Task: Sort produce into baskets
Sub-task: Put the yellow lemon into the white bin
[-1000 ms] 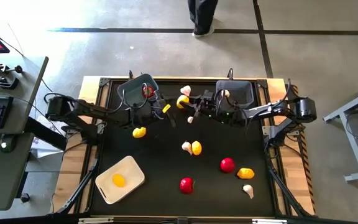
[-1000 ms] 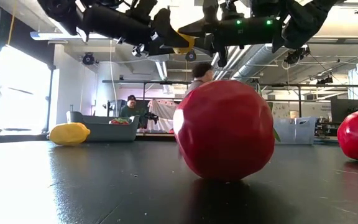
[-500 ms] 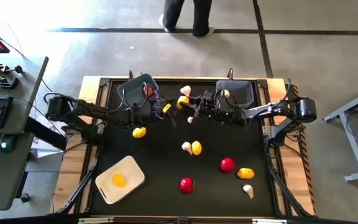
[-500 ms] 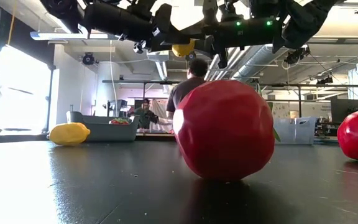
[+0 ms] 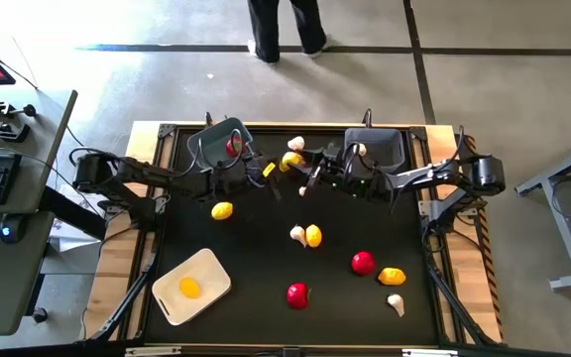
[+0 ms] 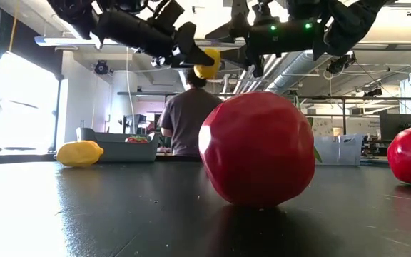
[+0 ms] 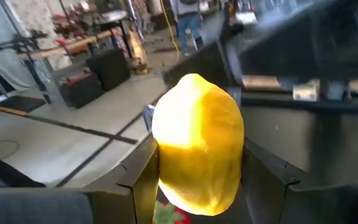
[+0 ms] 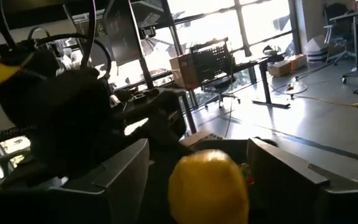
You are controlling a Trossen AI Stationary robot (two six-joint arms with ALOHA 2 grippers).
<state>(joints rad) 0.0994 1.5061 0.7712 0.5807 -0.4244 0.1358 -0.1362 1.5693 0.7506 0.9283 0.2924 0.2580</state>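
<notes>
My left gripper (image 7: 197,180) clasps the toy lemon (image 7: 196,140) by its smooth, light, rigid sides, aloft between my fingers; my right gripper (image 8: 197,180) stands released, lemon just ahead.

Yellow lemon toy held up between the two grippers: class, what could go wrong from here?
The yellow lemon-shaped toy hangs above the black table, gripped only by the left gripper; its rounded skin could slip, and it would drop and roll.
The open right gripper flanks the same lemon closely; pulling away could knock it loose.
</notes>
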